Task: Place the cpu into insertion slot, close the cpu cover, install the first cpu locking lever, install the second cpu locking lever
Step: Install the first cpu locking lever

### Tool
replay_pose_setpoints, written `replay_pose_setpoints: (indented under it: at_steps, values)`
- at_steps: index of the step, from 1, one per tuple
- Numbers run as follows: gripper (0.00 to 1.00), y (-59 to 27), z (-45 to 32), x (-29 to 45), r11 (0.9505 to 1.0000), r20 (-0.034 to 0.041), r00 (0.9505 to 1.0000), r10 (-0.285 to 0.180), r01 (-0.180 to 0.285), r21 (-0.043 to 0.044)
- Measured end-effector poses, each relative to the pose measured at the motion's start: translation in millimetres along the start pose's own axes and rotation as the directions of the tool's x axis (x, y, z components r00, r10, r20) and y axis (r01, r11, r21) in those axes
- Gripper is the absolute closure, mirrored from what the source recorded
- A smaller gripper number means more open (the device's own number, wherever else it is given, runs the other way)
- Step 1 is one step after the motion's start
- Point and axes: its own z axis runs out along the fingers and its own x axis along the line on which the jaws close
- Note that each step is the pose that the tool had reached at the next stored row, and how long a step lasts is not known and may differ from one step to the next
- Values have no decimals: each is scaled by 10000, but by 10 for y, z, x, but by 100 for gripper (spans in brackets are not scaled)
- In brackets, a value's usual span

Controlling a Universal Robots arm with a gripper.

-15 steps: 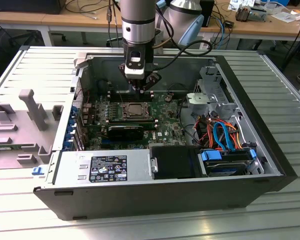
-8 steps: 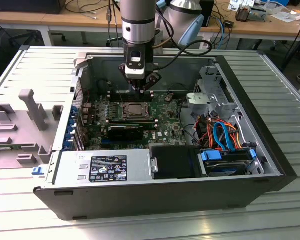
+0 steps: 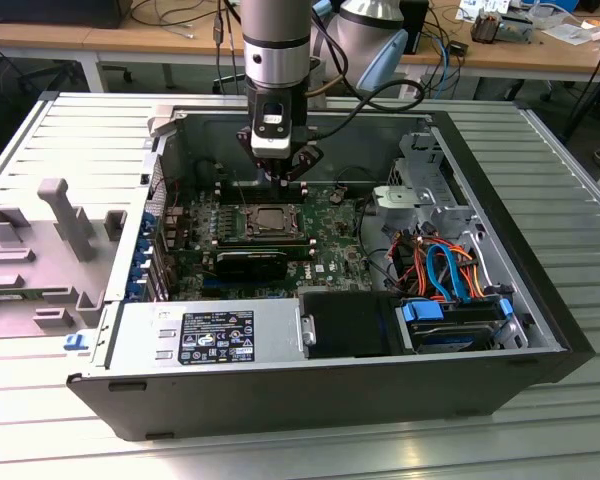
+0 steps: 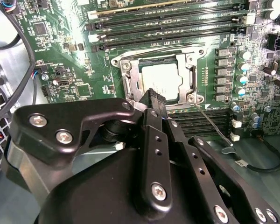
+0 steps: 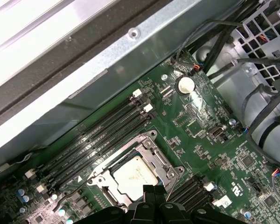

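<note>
Bright daylight, glare on motherboard [image 4: 77,21]

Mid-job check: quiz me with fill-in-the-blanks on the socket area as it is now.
1. Seated in the insertion slot is the ____.
2. The cpu cover lies ____ over the chip, not raised.
3. The gripper hangs by the socket, fingers ____.
4. The motherboard is ____.
Missing: cpu; closed; shut; green.
</note>
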Motion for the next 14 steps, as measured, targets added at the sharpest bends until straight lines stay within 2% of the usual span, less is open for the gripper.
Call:
replay_pose_setpoints:
  at_steps: [14]
  values:
    - [89, 0, 0, 0, 9998, 4, 9998, -205, 205, -15]
